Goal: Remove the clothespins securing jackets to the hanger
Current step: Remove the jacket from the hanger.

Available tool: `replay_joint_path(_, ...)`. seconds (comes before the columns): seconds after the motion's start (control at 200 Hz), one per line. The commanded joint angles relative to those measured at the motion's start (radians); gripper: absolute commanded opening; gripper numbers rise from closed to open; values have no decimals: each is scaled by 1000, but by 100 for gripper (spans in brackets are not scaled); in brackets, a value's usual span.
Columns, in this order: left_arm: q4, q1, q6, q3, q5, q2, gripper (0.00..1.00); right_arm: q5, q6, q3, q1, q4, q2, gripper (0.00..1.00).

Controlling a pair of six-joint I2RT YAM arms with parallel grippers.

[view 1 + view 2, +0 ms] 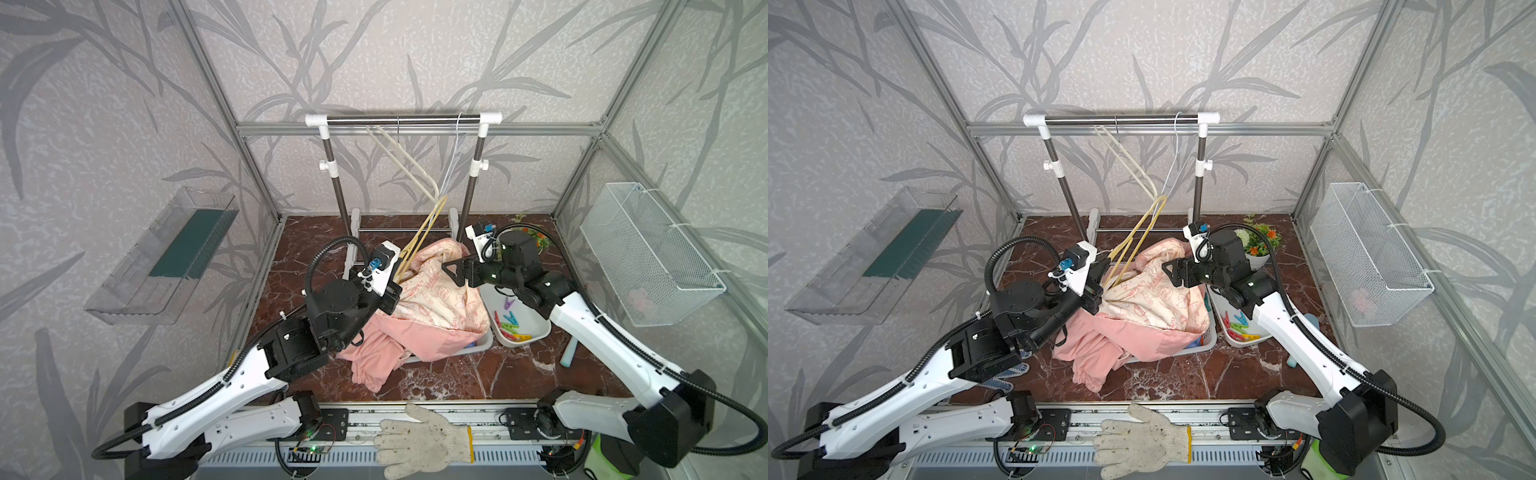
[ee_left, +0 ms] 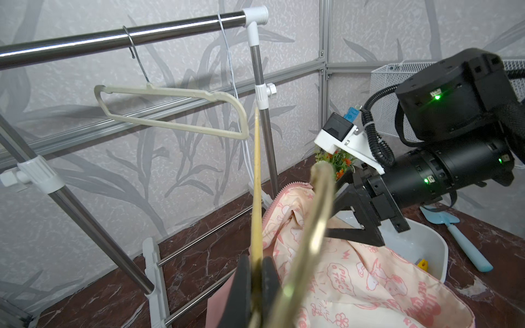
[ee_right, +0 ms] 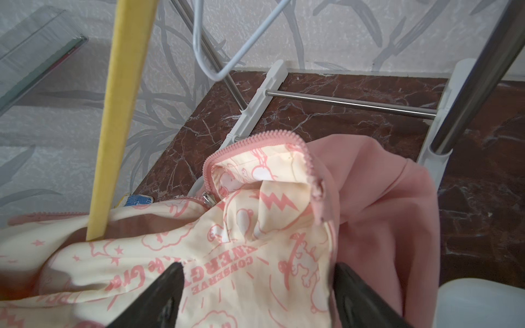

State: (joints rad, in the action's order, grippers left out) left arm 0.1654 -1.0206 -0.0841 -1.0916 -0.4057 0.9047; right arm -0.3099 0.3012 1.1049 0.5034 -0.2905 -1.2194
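Note:
A pink jacket [image 1: 436, 299] with cream patterned lining lies heaped over a white bin [image 1: 478, 347]. A yellow hanger [image 1: 419, 237] slants up out of it. My left gripper [image 2: 257, 264] is shut on one bar of that hanger [image 2: 257, 198]; it shows in both top views [image 1: 1100, 270]. My right gripper [image 3: 258, 269] hovers open just over the lining [image 3: 255, 241], nothing between its fingers, and is at the heap's right side in both top views [image 1: 451, 270]. Several coloured clothespins [image 1: 511, 322] lie in a white tray [image 1: 538, 332] to the right.
A clothes rail [image 1: 403, 120] at the back carries a cream hanger [image 1: 403, 162] and a white wire hanger [image 1: 453, 162]. A work glove [image 1: 419, 440] lies at the front edge. A wire basket [image 1: 648, 253] hangs on the right wall; a potted plant [image 1: 1260, 243] and blue scoop [image 1: 568, 351] stand nearby.

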Motion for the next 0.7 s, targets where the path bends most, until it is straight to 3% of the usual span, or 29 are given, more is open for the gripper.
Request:
replay_joint_path(0.0, -123, 8, 30, -42, 33, -15, 0, 60, -30, 2, 36, -4, 56, 85)
replay_joint_path(0.105, -101, 8, 61, -71, 122, -7, 0, 120, -50, 2, 82, -19, 87, 86)
replay_joint_path(0.315, -129, 7, 84, -92, 163, -22, 0, 158, -56, -14, 119, -10, 143, 88)
replay_joint_path(0.695, -200, 10, 1, -216, -1, 8, 0, 203, -90, 48, 211, -9, 148, 90)
